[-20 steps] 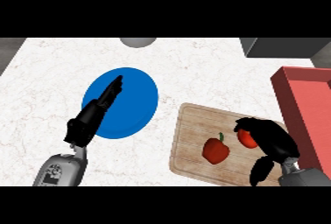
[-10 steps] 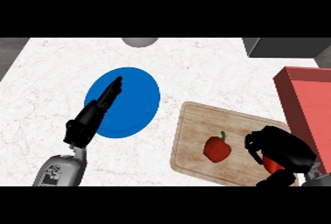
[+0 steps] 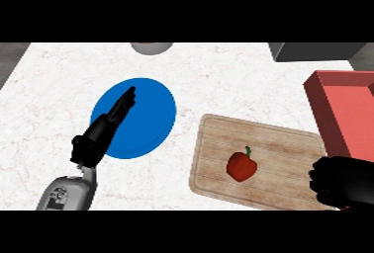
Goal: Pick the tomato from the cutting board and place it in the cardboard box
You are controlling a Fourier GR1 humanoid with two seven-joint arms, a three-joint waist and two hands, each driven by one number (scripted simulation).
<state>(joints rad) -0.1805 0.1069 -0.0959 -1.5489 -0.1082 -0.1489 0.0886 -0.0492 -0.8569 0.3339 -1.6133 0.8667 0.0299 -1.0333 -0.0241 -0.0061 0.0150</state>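
A red bell pepper (image 3: 242, 166) with a green stem lies on the wooden cutting board (image 3: 270, 138), right of the board's middle. My right hand (image 3: 343, 181) shows at the lower right, over the board's near right corner, a short way right of the pepper and apart from it. Its fingers are curled and the tomato is held in them. The red open box (image 3: 329, 106) stands at the right edge, just beyond the board. My left hand (image 3: 102, 133) rests open with straight fingers over the left part of a blue plate (image 3: 150, 116).
A grey round object (image 3: 151, 47) sits at the counter's far edge. A dark grey block (image 3: 314, 51) stands at the far right corner. Bare white marble counter (image 3: 234, 84) lies between the plate, the board and the far edge.
My right hand has carried the tomato toward the lower right corner. The bell pepper stays on the board. My left hand has not moved.
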